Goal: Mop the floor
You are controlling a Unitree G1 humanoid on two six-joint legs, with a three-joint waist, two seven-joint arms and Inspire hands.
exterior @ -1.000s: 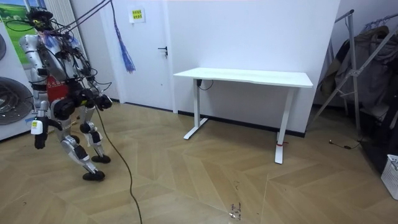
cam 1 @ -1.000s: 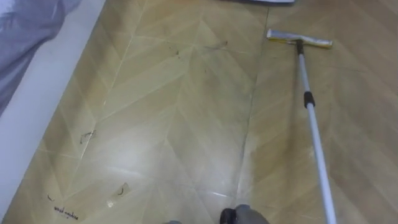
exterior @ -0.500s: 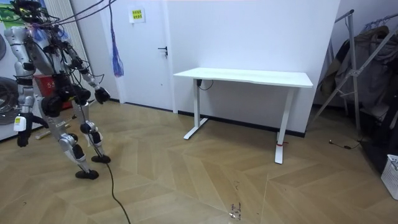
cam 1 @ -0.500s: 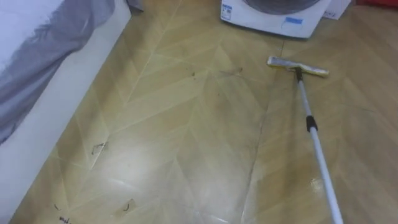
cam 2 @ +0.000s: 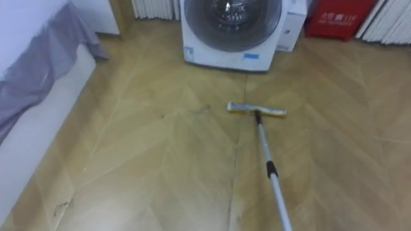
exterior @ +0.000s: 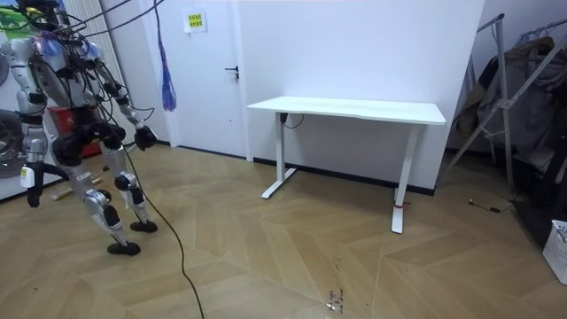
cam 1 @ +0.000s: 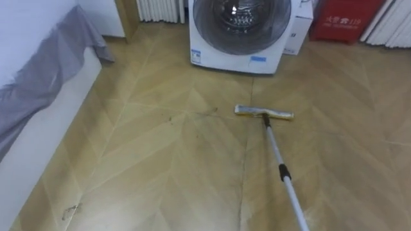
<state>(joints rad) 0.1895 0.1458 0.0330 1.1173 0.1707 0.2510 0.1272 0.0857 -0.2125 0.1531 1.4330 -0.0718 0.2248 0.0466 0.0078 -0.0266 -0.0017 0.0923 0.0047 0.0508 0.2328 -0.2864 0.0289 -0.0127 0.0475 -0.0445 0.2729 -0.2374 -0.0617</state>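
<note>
A mop's yellowish head rests on the wooden floor a short way in front of a washing machine [cam 1: 243, 32]. Its silver pole [cam 1: 282, 173] runs from the head toward the lower right edge of the eye views. In the room view I stand at the room view's left, facing the washing machine. My left hand [exterior: 32, 197] hangs low at my side. My right hand [exterior: 144, 137] is held out at hip height toward the room view's right. My right hand holds the mop's pole.
A bed with a grey sheet [cam 1: 45, 70] runs along my left. A red box [cam 1: 340, 19] and a white radiator [cam 1: 157, 9] stand beside the washing machine. In the room view a white desk [exterior: 350, 111] stands at the far wall and a clothes rack [exterior: 518, 97] at the right.
I have stepped toward the room view's left. My eye view has lifted, so the washing machine has come into sight. The mop's head has moved left across the floor.
</note>
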